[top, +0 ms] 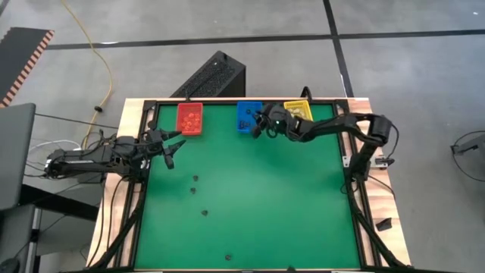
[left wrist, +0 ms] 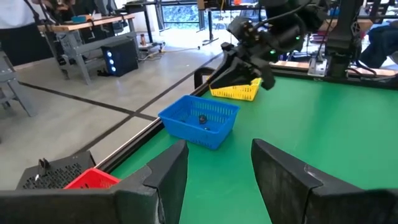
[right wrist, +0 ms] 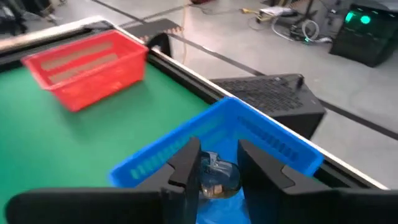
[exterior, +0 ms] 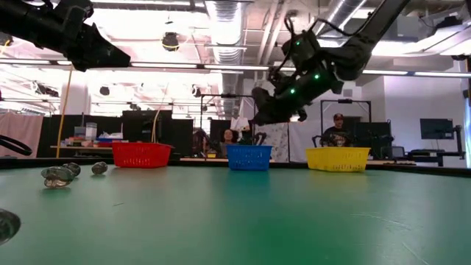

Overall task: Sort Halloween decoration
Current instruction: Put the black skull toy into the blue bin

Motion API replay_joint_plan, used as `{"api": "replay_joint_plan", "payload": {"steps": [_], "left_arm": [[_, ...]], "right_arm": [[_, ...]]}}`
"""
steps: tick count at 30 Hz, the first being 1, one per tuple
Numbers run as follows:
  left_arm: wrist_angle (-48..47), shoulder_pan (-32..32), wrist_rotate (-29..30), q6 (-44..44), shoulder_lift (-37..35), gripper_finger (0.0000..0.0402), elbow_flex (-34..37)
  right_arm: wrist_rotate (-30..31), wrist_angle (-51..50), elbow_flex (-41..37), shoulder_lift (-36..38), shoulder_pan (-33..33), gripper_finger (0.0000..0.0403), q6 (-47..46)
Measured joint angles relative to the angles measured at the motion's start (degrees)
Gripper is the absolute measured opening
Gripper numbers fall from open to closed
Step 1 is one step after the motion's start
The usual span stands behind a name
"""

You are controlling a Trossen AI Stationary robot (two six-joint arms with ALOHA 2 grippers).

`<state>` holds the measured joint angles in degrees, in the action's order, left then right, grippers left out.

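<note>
the right end effector (right wrist: 214,165) hung over the blue bin (right wrist: 273,146), its fingers narrowly parted and pinching a pale trinket (right wrist: 217,175). this looked like the drop step; next it needed to spread its fingers so the piece fell inside. more trinkets (exterior: 60,174) lay on the green counter (top: 250,197). the left end effector (top: 168,148) waited partly open and empty near the red bin (top: 190,119).

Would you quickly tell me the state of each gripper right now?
Left gripper: open, holding nothing, near the red bin.
Right gripper: shut on a trinket, above the blue bin.
</note>
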<state>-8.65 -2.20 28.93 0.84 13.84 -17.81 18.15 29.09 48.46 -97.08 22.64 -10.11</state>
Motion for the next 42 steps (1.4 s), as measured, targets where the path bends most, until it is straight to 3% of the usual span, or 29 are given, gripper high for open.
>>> {"api": "replay_joint_plan", "payload": {"steps": [8, 17, 21, 29, 36, 42], "left_arm": [[-0.02, 0.00, -0.01, 0.38, 0.01, 0.0169, -0.01], [-0.02, 0.00, -0.01, 0.40, 0.00, 0.0169, -0.01], [0.07, 0.00, 0.00, 0.46, 0.00, 0.0169, -0.01], [0.44, 0.00, -0.04, 0.09, 0.00, 0.0169, -0.01], [0.47, 0.01, -0.09, -0.52, 0.00, 0.0169, -0.01], [0.50, 0.00, -0.06, -0.98, 0.01, 0.0169, 0.00]], "right_arm": [[-1.77, -0.52, 2.37, -2.80, 1.50, 0.0202, -1.38], [-9.41, -0.46, 2.39, -0.64, 0.31, 0.0207, -1.11], [-14.93, 0.22, 2.46, 1.50, -3.29, 0.0204, -0.56], [-15.30, 3.45, 2.44, 0.93, -14.41, 0.0204, -0.56], [-15.05, 18.39, 3.12, -6.44, -24.75, 0.0204, 0.18], [-13.68, 21.57, 10.18, -15.91, -29.69, 0.0204, 2.08]]}}
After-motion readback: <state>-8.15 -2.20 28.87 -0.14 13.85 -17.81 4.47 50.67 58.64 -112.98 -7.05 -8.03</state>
